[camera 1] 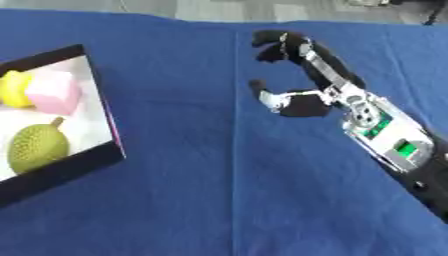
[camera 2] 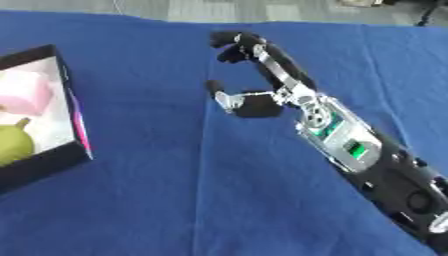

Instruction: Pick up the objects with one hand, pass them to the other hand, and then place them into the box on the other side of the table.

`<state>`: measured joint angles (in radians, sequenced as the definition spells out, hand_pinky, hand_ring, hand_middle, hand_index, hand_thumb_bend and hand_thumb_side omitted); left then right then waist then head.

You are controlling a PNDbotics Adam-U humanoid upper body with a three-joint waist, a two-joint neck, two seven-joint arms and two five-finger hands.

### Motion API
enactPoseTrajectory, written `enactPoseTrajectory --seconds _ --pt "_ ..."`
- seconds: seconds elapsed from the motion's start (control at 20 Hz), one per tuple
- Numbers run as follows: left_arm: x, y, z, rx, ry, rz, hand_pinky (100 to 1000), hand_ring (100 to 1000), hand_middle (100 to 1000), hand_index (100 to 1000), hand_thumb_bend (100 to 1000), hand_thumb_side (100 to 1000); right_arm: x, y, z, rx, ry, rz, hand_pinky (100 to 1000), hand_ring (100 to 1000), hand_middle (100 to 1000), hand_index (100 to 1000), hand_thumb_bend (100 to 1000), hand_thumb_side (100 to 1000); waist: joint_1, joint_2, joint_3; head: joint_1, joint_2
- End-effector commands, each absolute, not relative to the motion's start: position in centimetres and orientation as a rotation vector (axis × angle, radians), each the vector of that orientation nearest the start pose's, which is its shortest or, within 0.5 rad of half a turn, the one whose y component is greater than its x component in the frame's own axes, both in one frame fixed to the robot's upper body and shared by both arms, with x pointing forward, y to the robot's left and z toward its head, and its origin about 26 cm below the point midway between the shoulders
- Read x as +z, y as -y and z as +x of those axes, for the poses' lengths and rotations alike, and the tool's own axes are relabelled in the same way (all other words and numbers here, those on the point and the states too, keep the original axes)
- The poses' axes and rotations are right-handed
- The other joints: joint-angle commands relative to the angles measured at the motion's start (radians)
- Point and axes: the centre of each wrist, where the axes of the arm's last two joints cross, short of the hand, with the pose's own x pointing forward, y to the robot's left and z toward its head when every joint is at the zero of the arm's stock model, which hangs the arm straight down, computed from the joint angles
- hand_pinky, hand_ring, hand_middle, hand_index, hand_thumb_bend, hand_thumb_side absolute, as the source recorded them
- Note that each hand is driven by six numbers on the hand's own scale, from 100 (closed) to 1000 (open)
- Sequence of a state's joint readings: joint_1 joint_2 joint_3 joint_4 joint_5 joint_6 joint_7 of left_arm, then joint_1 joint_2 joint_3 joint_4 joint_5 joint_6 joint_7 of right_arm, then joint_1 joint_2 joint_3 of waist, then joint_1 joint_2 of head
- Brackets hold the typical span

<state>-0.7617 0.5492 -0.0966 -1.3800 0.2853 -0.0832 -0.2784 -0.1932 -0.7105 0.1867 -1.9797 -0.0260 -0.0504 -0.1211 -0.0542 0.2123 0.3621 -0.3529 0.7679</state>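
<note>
Your right hand [camera 1: 302,95] is empty, fingers spread.
The box [camera 1: 109,130] on the left holds three objects.

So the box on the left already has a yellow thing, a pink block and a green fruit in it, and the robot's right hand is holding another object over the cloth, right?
Not quite. The right hand is open and holds nothing, as the left eye view shows. The box does hold the yellow thing, pink block and green fruit.

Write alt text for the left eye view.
The robot's right hand reaches in from the right over a blue cloth, fingers relaxed, holding nothing. At left, a black box holds a yellow object, a pink block and a green durian-like fruit.
</note>
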Motion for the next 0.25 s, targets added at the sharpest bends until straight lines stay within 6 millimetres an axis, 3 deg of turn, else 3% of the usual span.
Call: enactPoseTrajectory --seconds 0.05,0.25 --pt "25.8 -30.1 41.0 -0.660 2.155 -0.145 1000 751 683 790 100 688 19.0 30.6 28.0 0.598 2.156 -0.254 785 729 772 869 227 100 -0.012 -0.039 -0.011 -0.006 0.002" --pt "25.3 -30.2 40.5 -0.625 2.148 -0.191 1000 752 695 792 100 685 18.6 32.1 27.4 0.485 2.162 -0.164 779 717 761 867 187 109 -0.017 -0.041 -0.025 -0.003 0.002"
